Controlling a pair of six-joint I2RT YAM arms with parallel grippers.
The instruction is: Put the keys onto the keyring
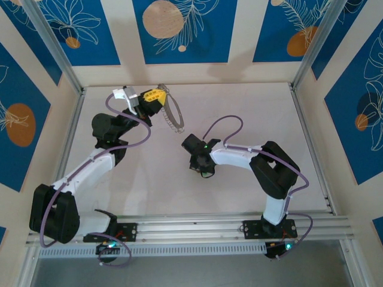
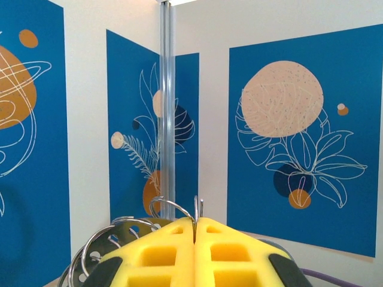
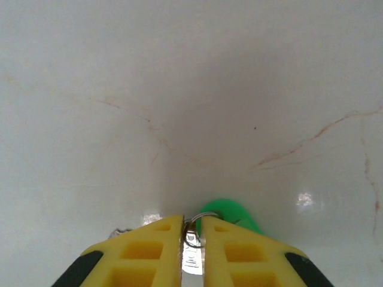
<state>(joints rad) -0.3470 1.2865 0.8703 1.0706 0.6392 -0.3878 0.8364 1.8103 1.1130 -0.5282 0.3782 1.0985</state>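
R gripper [image 3: 191, 226], near mid-table, is clamped on the key [image 3: 230, 216]. Metal shank sits pinched in the narrow gap, and the green head pokes out at 1 o'clock of the tips, just over the pale table [image 1: 251, 107]. Farther back, at 11 o'clock from it, L gripper [image 1: 157, 95] is squeezed tight on the keyring [image 1: 175, 118], w/ the loop arcing off toward 4 o'clock.
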